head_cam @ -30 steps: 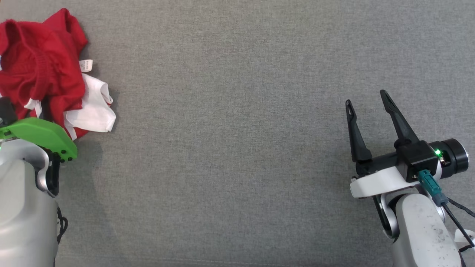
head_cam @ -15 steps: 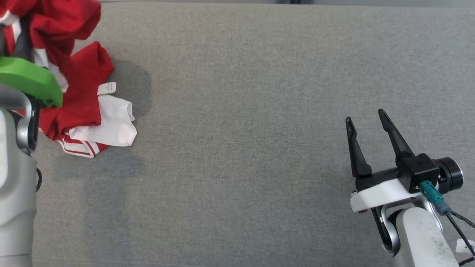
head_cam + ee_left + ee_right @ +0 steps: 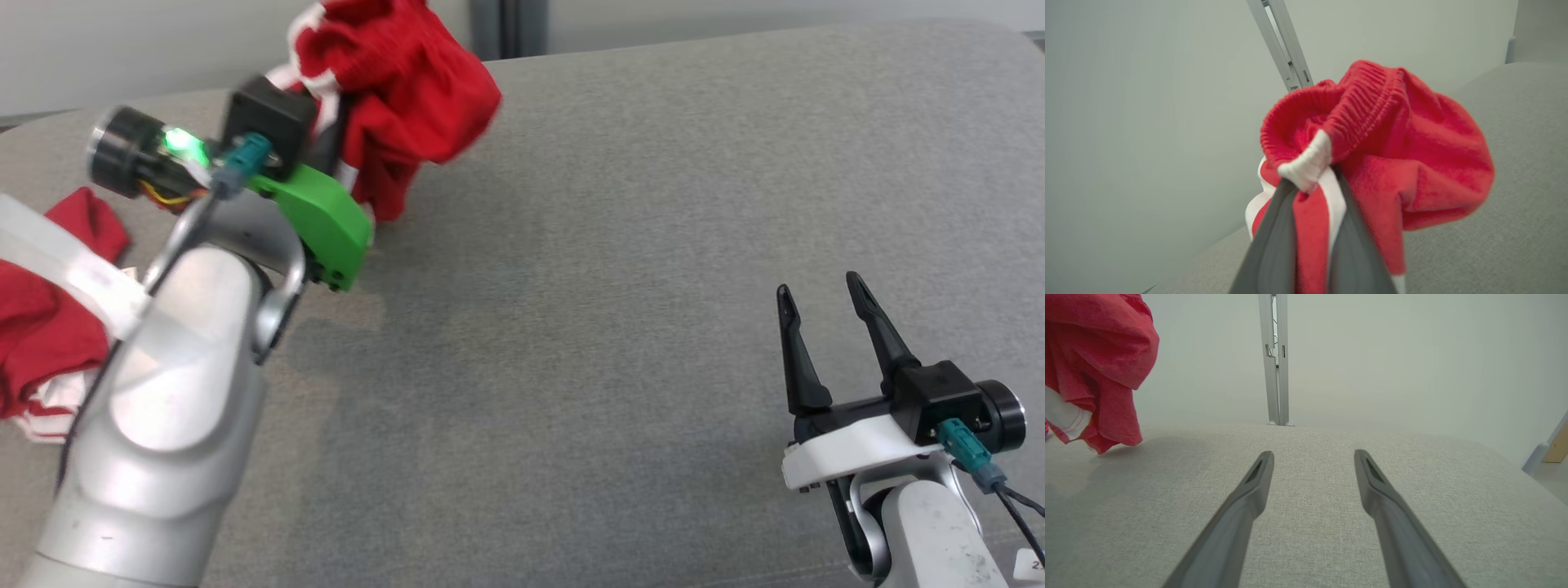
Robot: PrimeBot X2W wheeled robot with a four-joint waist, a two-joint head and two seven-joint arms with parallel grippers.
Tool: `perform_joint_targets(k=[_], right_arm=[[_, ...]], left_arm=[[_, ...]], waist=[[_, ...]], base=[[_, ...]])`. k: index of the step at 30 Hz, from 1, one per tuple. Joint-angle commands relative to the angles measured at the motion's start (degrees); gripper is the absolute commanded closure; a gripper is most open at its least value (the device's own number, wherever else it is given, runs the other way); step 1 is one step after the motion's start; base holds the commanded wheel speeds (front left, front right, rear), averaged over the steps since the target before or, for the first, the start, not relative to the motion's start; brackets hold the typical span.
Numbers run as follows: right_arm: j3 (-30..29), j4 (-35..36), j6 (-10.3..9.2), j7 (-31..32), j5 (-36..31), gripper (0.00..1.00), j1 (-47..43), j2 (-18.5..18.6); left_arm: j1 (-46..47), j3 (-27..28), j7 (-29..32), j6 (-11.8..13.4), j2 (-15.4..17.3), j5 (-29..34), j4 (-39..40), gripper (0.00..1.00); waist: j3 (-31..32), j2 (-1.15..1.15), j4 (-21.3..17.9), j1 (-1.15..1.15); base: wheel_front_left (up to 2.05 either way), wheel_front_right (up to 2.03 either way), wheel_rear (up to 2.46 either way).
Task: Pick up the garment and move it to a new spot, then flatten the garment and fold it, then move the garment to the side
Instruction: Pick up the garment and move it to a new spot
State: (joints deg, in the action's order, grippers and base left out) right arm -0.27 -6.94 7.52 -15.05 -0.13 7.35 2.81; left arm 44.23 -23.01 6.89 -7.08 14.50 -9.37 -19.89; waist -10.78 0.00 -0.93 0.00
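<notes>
Grip check from my end: the left gripper [image 3: 1312,190] is pinching the garment [image 3: 1412,163], its two fingers pressing together on a fold of red fabric and white ribbed trim. The bundle is hanging bunched from the fingertips, above the far left part of the grey fabric surface [image 3: 612,286]. In the head view its lowest edge is reaching down close to the surface, and I cannot tell whether it is touching.

The right gripper [image 3: 820,294] is sitting at the lower right with its fingers spread wide, gripping nothing, well apart from the garment.

More red and white cloth [image 3: 41,327] is lying at the left edge, partly hidden behind my left forearm. I cannot tell whether it is joined to the held piece.

Beyond the surface I am seeing a pale wall [image 3: 1412,355] and a grey metal post [image 3: 1274,375] standing against it.
</notes>
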Motion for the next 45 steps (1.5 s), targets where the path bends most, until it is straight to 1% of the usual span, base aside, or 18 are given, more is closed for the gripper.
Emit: perform_joint_targets(k=[1, 4, 8, 14, 16, 17, 18, 19, 20, 25, 30, 34, 38, 42, 45], right_arm=[[0.0, -0.1, -0.06, -0.2, 0.3, 0.0, -0.5, 0.1], [0.3, -0.2, -0.06, -0.2, 1.2, 0.0, -0.4, 0.1], [0.9, -0.4, -0.06, -0.2, 2.0, 0.0, 0.0, 0.1], [1.3, -0.6, -0.06, -0.2, 2.8, 0.0, 0.3, 0.1], [1.4, -0.7, -0.06, -0.2, 2.9, 0.0, 0.2, 0.1], [1.3, -0.8, -0.06, -0.2, 2.8, 0.0, 0.1, 0.1], [1.3, -0.9, -0.06, -0.2, 2.8, 0.0, 0.0, 0.1], [1.3, -1.0, -0.06, -0.2, 2.8, 0.0, -0.2, 0.1], [1.3, -1.0, -0.06, -0.2, 2.8, 0.0, -0.3, 0.1], [1.6, -1.3, -0.06, -0.2, 2.8, 0.0, -0.7, 0.2], [0.7, -1.4, -0.06, -0.2, 2.3, 0.0, -1.0, 0.2], [0.1, -1.4, -0.06, -0.2, 1.2, 0.0, -1.3, 0.2], [-0.6, -1.6, -0.06, -0.2, 0.3, 0.0, -1.8, 0.1], [-1.0, -1.8, -0.06, -0.2, -0.2, 0.0, -2.6, 0.1], [-0.7, -1.8, -0.06, -0.2, 0.6, 0.0, -3.1, 0.2]], left_arm=[[-1.3, -1.3, -0.7, -0.1, -0.9, 0.4, -0.8, 1.0], [-2.9, -5.2, -2.0, -0.3, -4.2, -0.2, -3.9, 1.0], [-4.6, -9.9, -4.4, -0.3, -7.5, -0.3, -8.7, 1.0], [-5.1, -14.5, -8.4, -0.3, -10.6, -1.3, -16.1, 1.0], [-4.6, -15.4, -9.6, -0.3, -11.0, -2.0, -18.1, 0.69], [-4.4, -15.7, -10.2, -0.2, -11.1, -2.3, -19.0, 0.61], [-4.2, -16.0, -10.8, -0.1, -11.2, -2.7, -19.6, 0.44], [-4.2, -16.4, -11.5, 0.1, -11.4, -3.2, -20.0, 0.09], [-4.4, -16.7, -12.0, 0.3, -11.4, -3.6, -20.4, 0.0], [-5.2, -18.7, -14.5, 0.7, -11.5, -7.1, -20.6, 0.0], [-4.1, -18.9, -17.4, 2.5, -11.5, -7.8, -20.6, 0.0], [-5.7, -17.7, -20.1, 3.7, -11.1, -8.7, -20.2, 0.0], [-9.1, -16.1, -21.7, 5.2, -10.6, -9.9, -18.1, 0.0], [-14.1, -13.1, -22.1, 6.7, -9.6, -11.6, -15.2, 0.0], [-18.7, -9.6, -22.1, 8.5, -8.0, -11.8, -10.8, 0.0]], waist=[[-0.7, 0.0, -6.8, 0.0], [-2.2, 0.0, -9.7, 0.0], [-4.0, 0.0, -12.7, 0.0], [-5.3, 0.0, -14.8, 0.0], [-5.3, 0.0, -15.0, 0.0], [-5.2, 0.0, -15.0, 0.0], [-5.0, 0.0, -14.9, 0.0], [-4.7, 0.0, -14.6, 0.0], [-4.5, 0.0, -14.4, 0.0], [-3.2, 0.0, -12.5, 0.0], [-1.4, 0.0, -9.8, 0.0], [0.7, 0.0, -7.8, 0.0], [3.1, 0.0, -5.9, 0.0], [5.2, 0.0, -4.6, 0.0], [6.6, 0.0, -3.9, 0.0]], base=[[0.0, 0.0, 0.0], [0.0, 0.0, 0.0], [0.0, 0.0, 0.0], [0.0, 0.0, 0.0], [0.0, 0.0, 0.0], [0.0, 0.0, 0.0], [0.0, 0.0, 0.0], [0.0, 0.0, 0.0], [0.0, 0.0, 0.0], [0.0, 0.0, 0.0], [0.0, 0.0, 0.0], [0.0, 0.0, 0.0], [0.0, 0.0, 0.0], [0.0, 0.0, 0.0], [0.0, 0.0, 0.0]])
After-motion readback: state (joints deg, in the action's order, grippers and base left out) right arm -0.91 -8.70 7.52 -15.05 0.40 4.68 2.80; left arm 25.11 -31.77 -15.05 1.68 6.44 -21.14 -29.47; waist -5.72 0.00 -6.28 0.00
